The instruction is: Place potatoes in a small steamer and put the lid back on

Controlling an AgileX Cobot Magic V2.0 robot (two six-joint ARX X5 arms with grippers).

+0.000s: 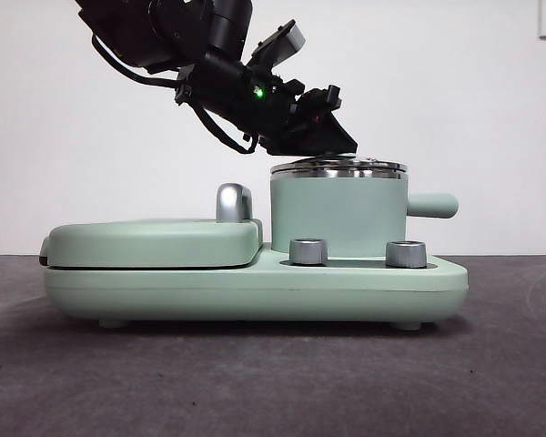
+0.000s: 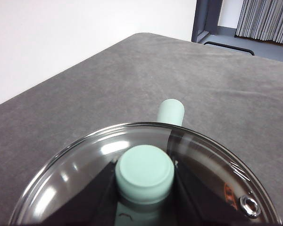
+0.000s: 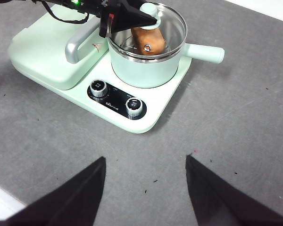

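Observation:
The small steamer (image 1: 338, 214) stands on the right half of a mint-green cooker base, its stubby handle (image 1: 432, 205) pointing right. The potato (image 3: 147, 40) lies inside it, seen through the glass in the right wrist view. The lid (image 1: 338, 167) sits level on the pot's steel rim. My left gripper (image 1: 332, 137) comes down from the upper left and is shut on the lid's green knob (image 2: 145, 173), one jaw on each side. My right gripper (image 3: 145, 157) is open and empty, high above the grey table in front of the cooker.
The flat grill cover (image 1: 155, 241) with a steel handle (image 1: 232, 202) fills the left half of the base (image 1: 255, 287). Two steel dials (image 1: 309, 251) (image 1: 406, 253) stand in front of the pot. Grey table (image 3: 236, 117) lies all around.

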